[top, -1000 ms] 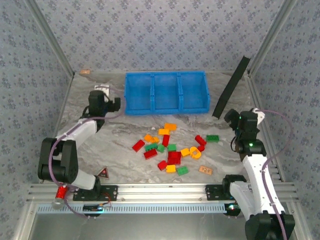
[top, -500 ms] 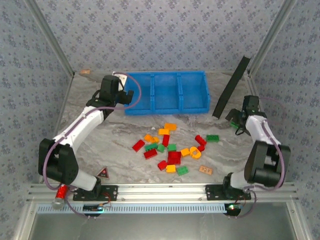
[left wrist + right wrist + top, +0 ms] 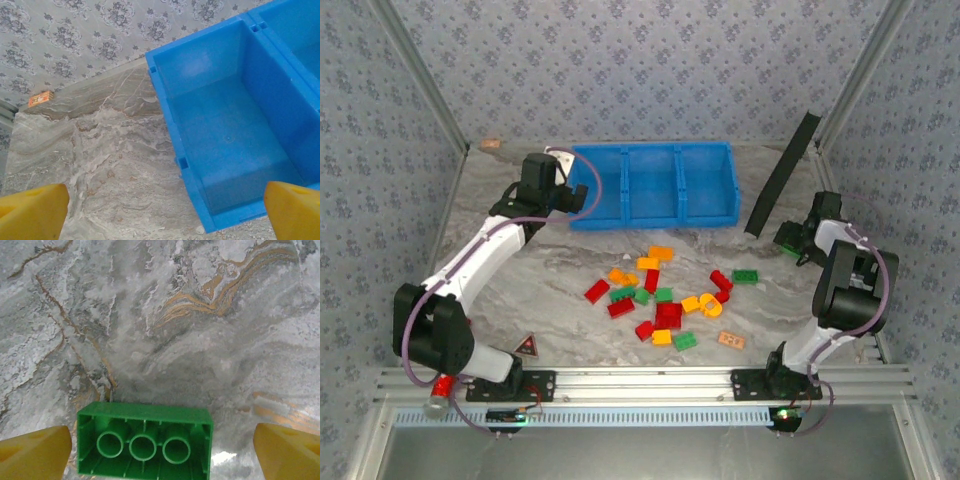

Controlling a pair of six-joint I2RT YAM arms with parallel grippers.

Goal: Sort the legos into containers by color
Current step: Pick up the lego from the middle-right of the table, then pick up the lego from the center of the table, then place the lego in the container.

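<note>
Marbled table (image 3: 570,290) carries everything. Toward its far side sits the blue tray (image 3: 650,220), its 3 compartments looking bare, so the sorting seems hardly begun. About 20 legos (image 3: 665,295) lie scattered mid-table. By the left compartment, the left end effector (image 3: 162,212) hangs wide with nothing in it. The right end effector (image 3: 160,450) spreads wide around 1 upturned green brick (image 3: 144,445) without pinching it. From above, the tray's front wall partly hides the floors.

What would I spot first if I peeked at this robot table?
Probably the bright blue tray at the back of the table, split into three compartments. Then the jumble of red, orange-yellow and green legos scattered mid-table just in front of it. In the right wrist view, one green brick shows its hollow underside in the gap of the open right gripper.
</note>
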